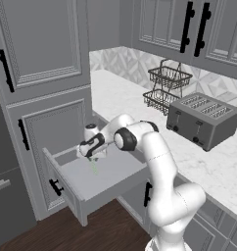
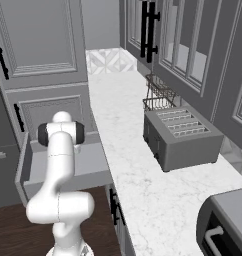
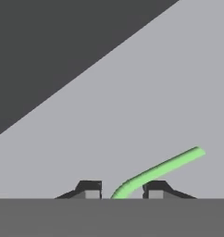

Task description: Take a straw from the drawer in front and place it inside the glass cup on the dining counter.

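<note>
Fingers (image 3: 90, 190) flanking straw (image 3: 164, 167), in drawer (image 1: 98, 184)

The open grey drawer (image 1: 103, 179) holds the green straw (image 3: 162, 170) on its floor.

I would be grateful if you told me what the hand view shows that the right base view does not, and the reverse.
Hand view alone: the green straw running between the end effector's dark fingertips, above the drawer's grey floor. Right base view alone: the toaster, the wire basket, the marble counter and the arm bent over the drawer. Shared: the open drawer's grey interior.
</note>
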